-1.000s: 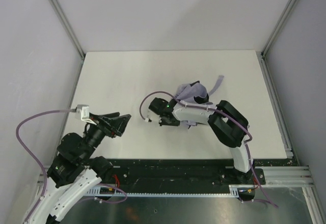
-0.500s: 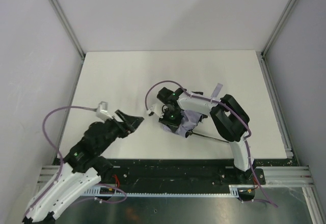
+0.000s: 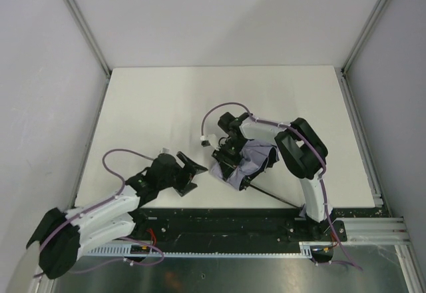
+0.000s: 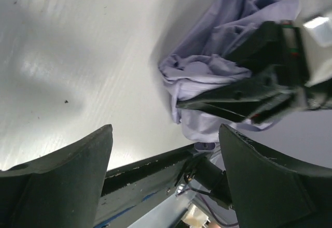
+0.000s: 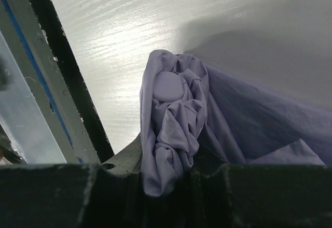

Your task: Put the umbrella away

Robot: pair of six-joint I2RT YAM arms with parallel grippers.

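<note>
The umbrella (image 3: 251, 162) lies crumpled on the white table near its front edge, its pale lavender canopy bunched up. Its thin black shaft (image 3: 276, 196) runs toward the near right. My right gripper (image 3: 226, 158) is shut on a fold of the canopy; in the right wrist view the fabric (image 5: 174, 129) is pinched between the jaws of that gripper (image 5: 167, 184). My left gripper (image 3: 191, 174) hovers low just left of the umbrella, open and empty. In the left wrist view its gripper (image 4: 165, 134) faces the canopy (image 4: 207, 77) and the right gripper (image 4: 249, 96) holding it.
A black rail (image 3: 226, 216) runs along the near table edge, right beside the umbrella's shaft. The metal frame posts (image 3: 83, 26) and grey walls close in the table on three sides. A purple cable (image 3: 219, 110) loops above the right wrist.
The right gripper has dragged the umbrella toward the near edge, and the shaft now shows at the near right. The left arm has swung right and low toward it, with its jaws wider.
</note>
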